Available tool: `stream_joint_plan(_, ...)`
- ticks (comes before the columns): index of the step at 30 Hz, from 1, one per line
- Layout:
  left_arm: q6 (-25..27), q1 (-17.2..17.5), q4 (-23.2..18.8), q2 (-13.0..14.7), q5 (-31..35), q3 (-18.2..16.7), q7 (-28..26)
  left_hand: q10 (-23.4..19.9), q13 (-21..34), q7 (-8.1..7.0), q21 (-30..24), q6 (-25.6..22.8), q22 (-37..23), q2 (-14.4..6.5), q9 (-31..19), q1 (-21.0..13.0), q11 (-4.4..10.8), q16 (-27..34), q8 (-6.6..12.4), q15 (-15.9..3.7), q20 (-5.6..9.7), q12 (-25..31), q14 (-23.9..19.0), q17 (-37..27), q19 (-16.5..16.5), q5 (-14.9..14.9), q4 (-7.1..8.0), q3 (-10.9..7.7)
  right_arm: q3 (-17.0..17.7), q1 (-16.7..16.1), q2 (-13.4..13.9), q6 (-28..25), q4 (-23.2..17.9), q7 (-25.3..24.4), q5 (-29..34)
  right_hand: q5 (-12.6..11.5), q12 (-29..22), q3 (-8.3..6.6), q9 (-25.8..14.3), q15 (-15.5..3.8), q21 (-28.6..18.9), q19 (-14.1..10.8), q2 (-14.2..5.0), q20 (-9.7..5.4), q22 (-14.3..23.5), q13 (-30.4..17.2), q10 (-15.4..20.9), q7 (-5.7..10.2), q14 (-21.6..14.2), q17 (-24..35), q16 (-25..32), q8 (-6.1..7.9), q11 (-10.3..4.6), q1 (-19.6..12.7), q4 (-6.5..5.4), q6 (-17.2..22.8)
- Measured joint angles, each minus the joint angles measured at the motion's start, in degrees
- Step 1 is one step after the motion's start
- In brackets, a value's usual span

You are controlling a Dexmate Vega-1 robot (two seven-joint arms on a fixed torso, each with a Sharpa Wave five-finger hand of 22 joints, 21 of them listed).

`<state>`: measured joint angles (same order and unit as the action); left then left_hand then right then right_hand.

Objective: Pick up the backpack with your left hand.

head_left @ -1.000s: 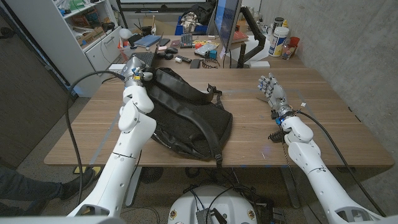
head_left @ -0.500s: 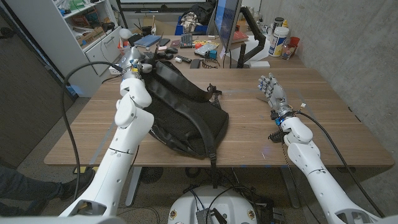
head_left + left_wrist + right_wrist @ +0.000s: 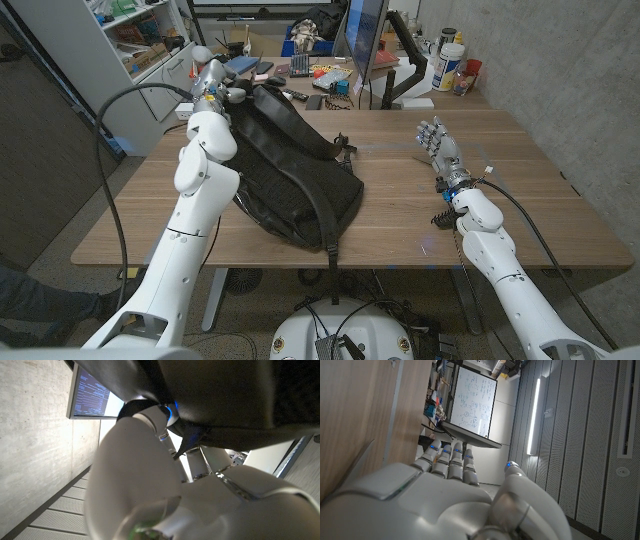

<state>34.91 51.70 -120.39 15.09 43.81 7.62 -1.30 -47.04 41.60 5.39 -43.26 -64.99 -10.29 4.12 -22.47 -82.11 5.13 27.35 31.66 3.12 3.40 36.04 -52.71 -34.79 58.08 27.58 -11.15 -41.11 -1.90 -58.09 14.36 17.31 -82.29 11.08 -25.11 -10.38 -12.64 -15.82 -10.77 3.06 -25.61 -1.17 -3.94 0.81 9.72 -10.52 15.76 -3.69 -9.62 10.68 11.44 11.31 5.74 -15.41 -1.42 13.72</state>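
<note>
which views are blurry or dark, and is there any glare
Head view: sharp and evenly lit; the backpack reads as a dark mass with little detail. Left wrist view: left hand close and soft, backpack dark overhead, monitor bright. Right wrist view: right hand slightly soft, ceiling light strip glaring.

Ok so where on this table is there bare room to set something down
The widest bare patch lies between the backpack and the right hand, running to the table near edge. Another open strip sits at the left end, beside the left arm. The far left corner is crowded: the left hand grips the backpack there, with desk clutter just behind.
</note>
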Motion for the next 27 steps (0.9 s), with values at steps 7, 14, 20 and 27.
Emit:
stream_joint_plan(7, -0.42, -1.41, -0.27, 0.60, -0.03, 0.14, 1.20, 0.00, 0.00, 0.00, -0.44, 0.00, 0.02, -0.16, -0.16, 0.15, 0.00, -0.13, 0.00, -0.04, 0.22, -0.13, 0.04, -0.12, -0.21, -0.01, -0.02, -0.03, 0.19, -0.36, -0.03, 0.08, -0.65, -0.43, 0.13, 0.00, 0.00, 0.00, 0.00, 0.22, 0.45, 0.00, -0.22, 0.00, 0.00, 0.00, 0.00, 0.00, -0.22, 0.00, 0.00, 0.00, 0.00, 0.22, 0.00, 0.00)
stream_joint_plan(14, -0.60, -3.27, -1.17, 1.36, 0.02, 0.98, 2.18, -0.20, 0.23, -0.34, -0.83, -0.28, 0.05, -0.38, -0.27, 0.37, 0.20, -0.34, 0.00, -0.10, 0.30, -0.17, 0.10, -0.46, -0.29, 0.20, -0.02, -0.03, 0.36, -0.63, -0.12, 0.26, -1.03, -0.82, 0.19, 0.00, 0.00, 0.00, 0.00, 0.22, 0.44, -0.32, -0.22, -0.31, 0.00, 0.00, 0.00, 0.00, -0.22, 0.00, 0.01, 0.00, 0.00, 0.22, 0.00, 0.00)
stream_joint_plan(20, -0.73, -4.31, -2.03, 1.55, 0.20, 1.48, 2.58, -0.20, 0.34, -0.51, -0.88, -0.10, 0.02, -0.38, -0.19, 0.38, 0.19, -0.46, 0.00, -0.10, 0.30, -0.28, 0.10, -0.59, -0.29, 0.20, -0.02, -0.03, 0.52, -0.84, -0.17, 0.44, -1.20, -0.84, 0.18, 0.00, 0.00, 0.00, 0.00, 0.21, 0.44, -0.31, -0.22, -0.31, 0.00, 0.00, 0.00, 0.00, -0.21, 0.00, 0.01, 0.00, 0.00, 0.22, 0.00, 0.00)
stream_joint_plan(27, -0.74, -5.44, -2.91, 1.99, 0.88, 2.30, 3.24, -0.20, 0.49, -0.51, -1.31, -0.10, 0.01, -0.38, -0.27, 0.38, 0.19, -0.56, 0.00, -0.11, 0.31, -0.46, 0.11, -0.73, -0.29, 0.21, -0.02, -0.03, 0.77, -1.07, -0.18, 0.66, -1.41, -0.85, 0.00, 0.00, 0.00, 0.00, 0.00, 0.21, 0.83, -0.31, -0.22, -0.31, 0.07, 0.00, 0.00, 0.00, -0.21, 0.00, 0.02, 0.00, 0.00, 0.22, -0.01, 0.00)
